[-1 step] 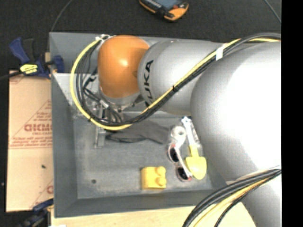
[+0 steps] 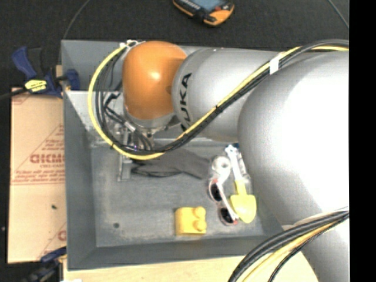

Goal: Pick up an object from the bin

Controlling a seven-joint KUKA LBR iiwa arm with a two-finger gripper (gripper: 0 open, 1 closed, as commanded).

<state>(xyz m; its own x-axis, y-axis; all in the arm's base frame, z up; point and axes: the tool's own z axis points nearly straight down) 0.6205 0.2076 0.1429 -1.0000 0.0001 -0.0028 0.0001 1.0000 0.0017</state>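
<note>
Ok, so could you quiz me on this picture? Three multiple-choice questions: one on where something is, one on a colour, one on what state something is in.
1. Where in the bin is the yellow block?
A) by the wall at the view's bottom
B) in the upper left corner
C) outside, on the dark floor

2. What colour is the round cover on the arm?
A) blue
B) orange
C) green

3. How is the block just now?
A) up in the air
B) lying on the bin floor, apart from the gripper
C) balanced on the rim

Answers:
1 A: it sits low in the view, close to that wall.
2 B: the dome is plainly orange.
3 B: it rests on the floor, and the gripper is up and to the left of it.
</note>
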